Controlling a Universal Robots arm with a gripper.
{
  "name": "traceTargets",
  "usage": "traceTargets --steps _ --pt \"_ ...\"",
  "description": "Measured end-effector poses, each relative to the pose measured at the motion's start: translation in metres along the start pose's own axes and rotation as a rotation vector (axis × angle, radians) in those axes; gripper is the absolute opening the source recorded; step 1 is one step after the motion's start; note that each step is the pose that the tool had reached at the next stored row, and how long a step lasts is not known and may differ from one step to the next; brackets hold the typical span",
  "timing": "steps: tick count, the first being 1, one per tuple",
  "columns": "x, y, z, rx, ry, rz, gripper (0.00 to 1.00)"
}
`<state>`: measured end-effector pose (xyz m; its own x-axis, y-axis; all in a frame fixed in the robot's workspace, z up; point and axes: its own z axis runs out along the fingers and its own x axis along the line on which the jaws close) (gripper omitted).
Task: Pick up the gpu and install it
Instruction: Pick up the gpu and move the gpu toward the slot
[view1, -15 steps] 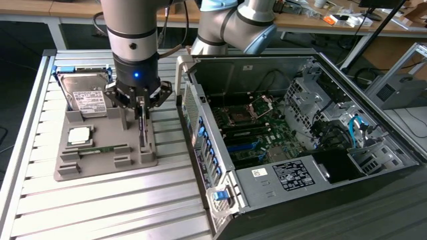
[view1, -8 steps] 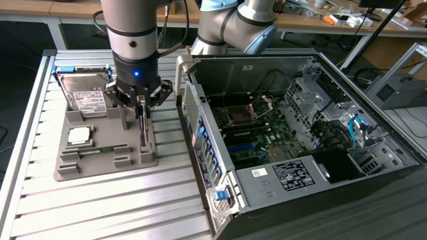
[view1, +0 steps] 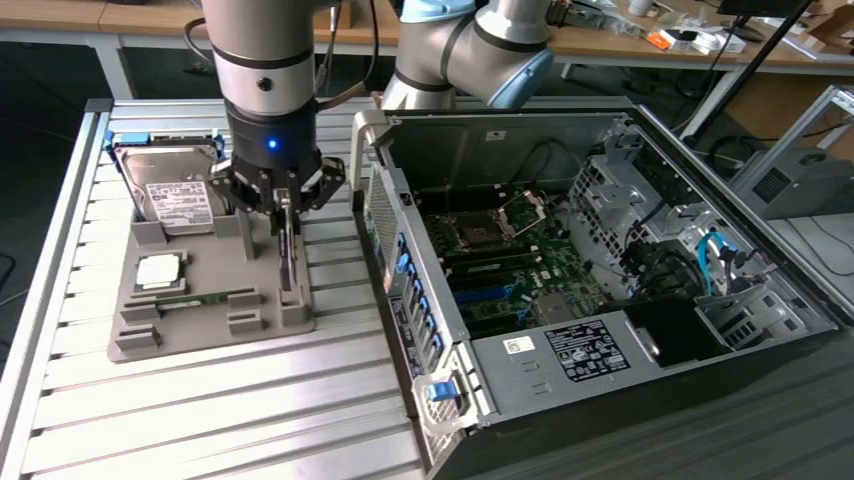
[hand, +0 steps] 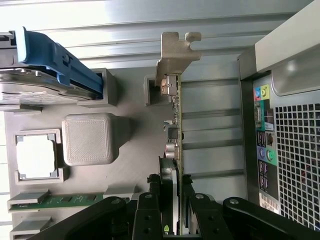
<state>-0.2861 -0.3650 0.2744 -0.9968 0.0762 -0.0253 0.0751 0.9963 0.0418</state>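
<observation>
A ribbed aluminium worktop (view1: 200, 420) carries a grey parts tray (view1: 200, 335), with an open computer case (view1: 400, 270) just beside it on the exterior view's right. The gpu (view1: 286, 262) stands on edge at its slot along the tray's case-side edge. Its silver bracket (hand: 175, 55) sits at the far end from the claw (view1: 283, 205). A hard drive (view1: 174, 190) and a memory stick (view1: 200, 298) lie in other holders of the tray.

The claw is clamped on the gpu's upper edge near one end, a finger (hand: 152, 200) pressed to each face of the thin board. Whether the card has left its slot I cannot tell.

The grip sits well off the card's middle, so the long free end could sag or pivot between the pads. The bracket could also snag on its holder and drag the tray. The case wall is close, and a tilted card could strike it.

The arm hangs straight down over the tray with its wrist vertical, and the claw's line runs across the card.
</observation>
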Motion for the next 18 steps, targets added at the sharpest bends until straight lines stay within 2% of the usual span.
traceTargets --steps 18 --pt "-0.0003 0.0004 -0.0099 -0.0001 -0.0001 0.0 0.27"
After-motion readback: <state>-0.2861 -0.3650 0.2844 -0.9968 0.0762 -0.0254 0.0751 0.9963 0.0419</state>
